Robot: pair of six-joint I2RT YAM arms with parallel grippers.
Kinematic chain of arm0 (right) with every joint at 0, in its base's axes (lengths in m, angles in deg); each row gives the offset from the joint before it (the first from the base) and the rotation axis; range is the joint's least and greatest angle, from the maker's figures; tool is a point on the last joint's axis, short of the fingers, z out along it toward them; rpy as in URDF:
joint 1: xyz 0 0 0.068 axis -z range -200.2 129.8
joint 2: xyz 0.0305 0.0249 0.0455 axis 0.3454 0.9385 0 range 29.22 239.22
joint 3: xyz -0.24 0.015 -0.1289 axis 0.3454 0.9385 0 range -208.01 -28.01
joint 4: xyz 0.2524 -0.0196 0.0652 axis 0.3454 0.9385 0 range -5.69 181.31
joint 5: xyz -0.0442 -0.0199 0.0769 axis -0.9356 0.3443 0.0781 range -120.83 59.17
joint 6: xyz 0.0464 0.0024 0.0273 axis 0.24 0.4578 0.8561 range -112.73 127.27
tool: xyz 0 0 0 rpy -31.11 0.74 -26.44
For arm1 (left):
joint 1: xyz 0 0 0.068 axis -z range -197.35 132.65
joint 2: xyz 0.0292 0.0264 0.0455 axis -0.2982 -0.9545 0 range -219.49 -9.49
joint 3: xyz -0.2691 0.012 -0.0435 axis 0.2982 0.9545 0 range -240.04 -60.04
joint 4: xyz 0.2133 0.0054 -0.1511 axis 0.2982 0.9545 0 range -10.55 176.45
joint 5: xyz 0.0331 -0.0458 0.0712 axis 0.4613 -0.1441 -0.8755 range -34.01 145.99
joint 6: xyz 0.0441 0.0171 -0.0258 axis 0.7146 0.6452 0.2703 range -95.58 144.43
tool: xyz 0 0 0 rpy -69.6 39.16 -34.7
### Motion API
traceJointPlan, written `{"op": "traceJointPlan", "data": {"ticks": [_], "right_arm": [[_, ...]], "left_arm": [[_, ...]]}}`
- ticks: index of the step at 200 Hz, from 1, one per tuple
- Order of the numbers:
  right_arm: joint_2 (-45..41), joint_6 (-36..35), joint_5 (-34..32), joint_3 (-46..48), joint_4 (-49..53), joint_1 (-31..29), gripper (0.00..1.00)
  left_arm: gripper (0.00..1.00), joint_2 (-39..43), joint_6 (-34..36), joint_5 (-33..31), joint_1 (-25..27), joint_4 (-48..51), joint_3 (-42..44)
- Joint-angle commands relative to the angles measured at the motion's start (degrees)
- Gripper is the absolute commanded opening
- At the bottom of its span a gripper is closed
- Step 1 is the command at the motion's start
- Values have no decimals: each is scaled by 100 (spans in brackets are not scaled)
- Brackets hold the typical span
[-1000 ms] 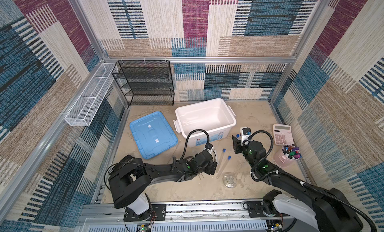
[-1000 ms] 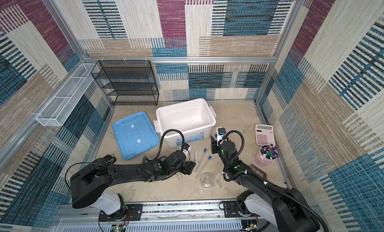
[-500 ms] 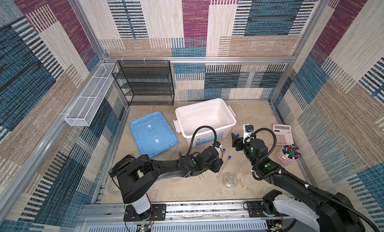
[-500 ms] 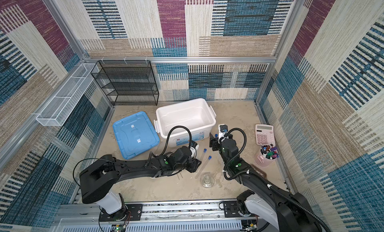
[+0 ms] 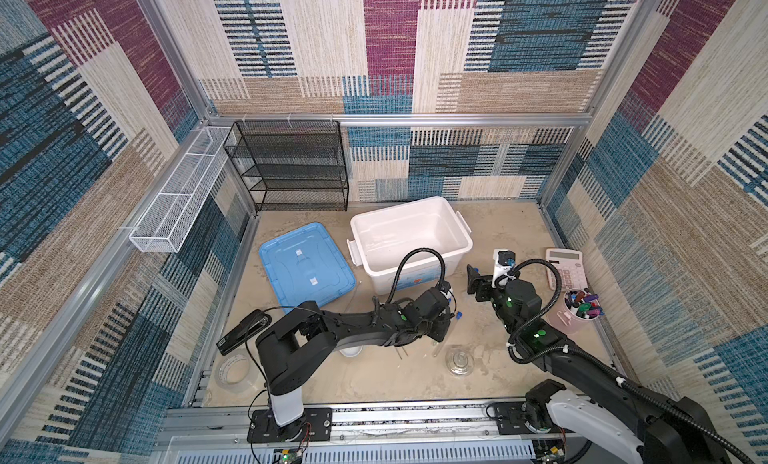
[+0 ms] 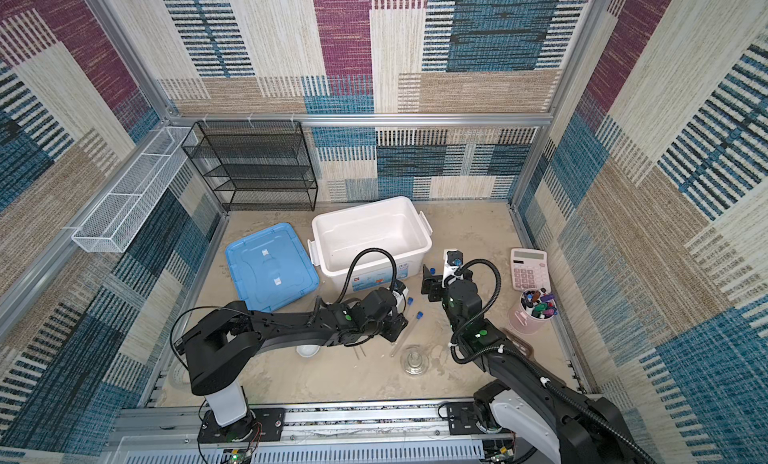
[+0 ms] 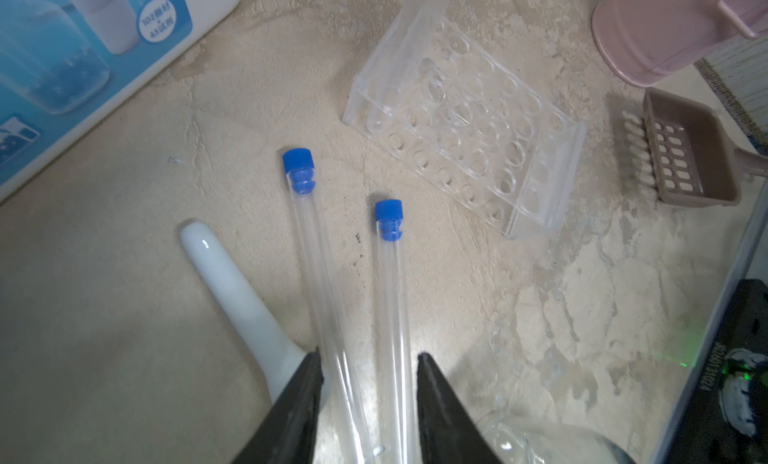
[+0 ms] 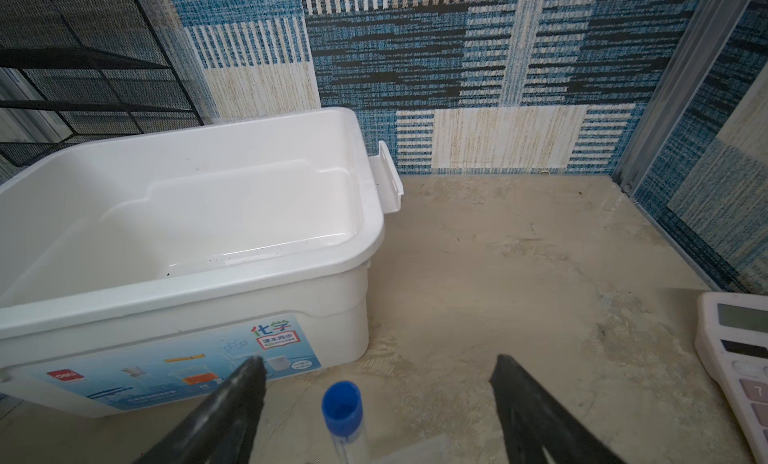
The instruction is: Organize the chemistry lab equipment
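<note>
Since the earlier frames, the left arm has stretched further across the tabletop (image 5: 395, 383) toward the tubes, and the left gripper (image 7: 369, 354) has narrowed. The right gripper (image 8: 378, 360) has spread wider, and its arm has barely shifted.

Equipment:
- Two clear tubes with blue caps lie on the tabletop, caps pointing away from the left gripper and spreading slightly apart toward the caps. The pestle-side tube (image 7: 311, 254) lies just beside the white pestle (image 7: 232, 283). The outer tube (image 7: 390, 283) lies on its far side.
- The third tube (image 8: 343, 416), also clear and blue-capped, stands upright in a well at one end of the clear welled tray (image 7: 478, 121). The tray sits between the lying tubes and the pink cup (image 7: 665, 30).
- The glass dishes (image 5: 459, 360) rest near the front edge.

Left fingers (image 7: 299, 399): a narrow gap, with both lying tubes between them. The pestle-side tube lies against one finger, and the outer tube lies just beside the other. Whether they press on the tubes cannot be told.

Right fingers (image 8: 232, 399): wide apart and holding nothing. The third tube's cap sits between them and touches neither. The white bin (image 8: 208, 287) stands open just beyond them.
</note>
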Motion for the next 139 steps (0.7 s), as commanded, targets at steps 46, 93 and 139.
{"op": "traceJointPlan", "data": {"ticks": [46,93,139], "right_arm": [[-219,118,-104,95,72,45,88],[-250,152,-99,106,90,55,88],[-310,169,-92,109,134,55,88]], "left_arm": [[38,-411,21,103,-10,538,-498],[36,-638,-99,-83,-4,925,-752],[34,-731,-184,-214,-7,1068,-807]]}}
